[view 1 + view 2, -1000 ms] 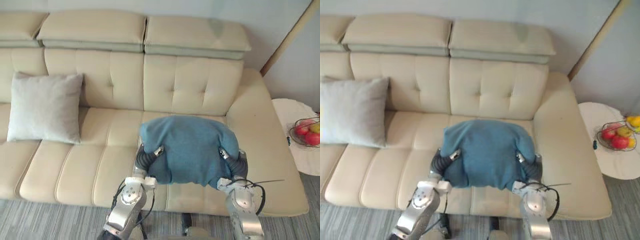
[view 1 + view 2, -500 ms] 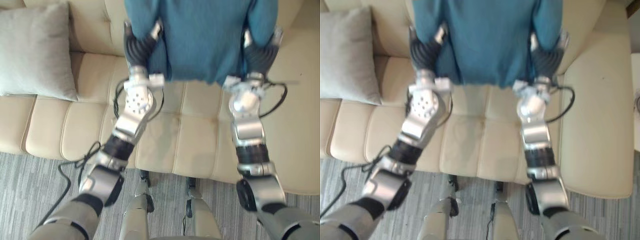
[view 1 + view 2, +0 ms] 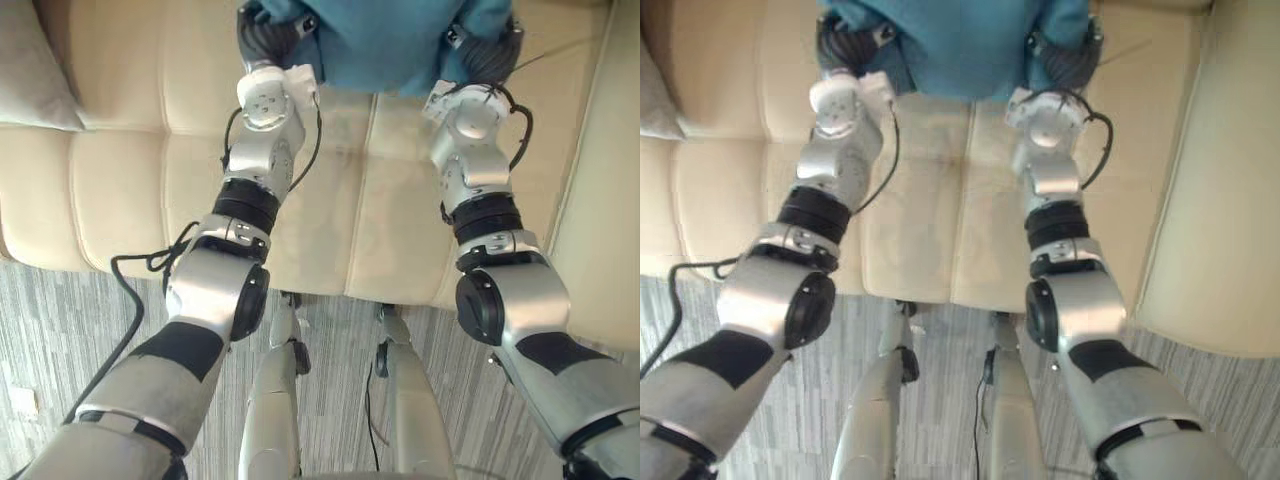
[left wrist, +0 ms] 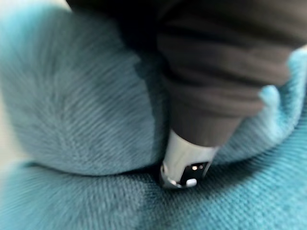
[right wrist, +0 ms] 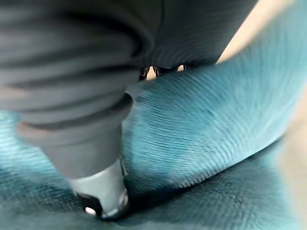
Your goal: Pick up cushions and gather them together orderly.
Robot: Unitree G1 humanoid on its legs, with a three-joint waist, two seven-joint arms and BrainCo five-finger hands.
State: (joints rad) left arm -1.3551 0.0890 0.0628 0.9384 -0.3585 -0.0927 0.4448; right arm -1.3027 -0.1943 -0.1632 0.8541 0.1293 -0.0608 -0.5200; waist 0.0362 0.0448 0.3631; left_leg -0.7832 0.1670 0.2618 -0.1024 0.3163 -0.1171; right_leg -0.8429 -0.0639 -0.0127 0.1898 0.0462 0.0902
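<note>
You see the blue cushion [image 3: 385, 40] pressed between left hand [image 3: 262, 38] and right hand [image 3: 492, 55], over the sofa [image 3: 120, 180] seat. Both hands are sunk into the fabric. Clenched or relaxed: cannot tell.

Teal cushion [image 3: 380, 40]: soft ribbed fabric (dented at both sides), clasped between left hand [image 3: 264, 36] and right hand [image 3: 492, 48] over the sofa [image 3: 120, 150] seat's right half. Pale grey cushion [image 3: 30, 70]: toward the seat's left end, well apart.
</note>
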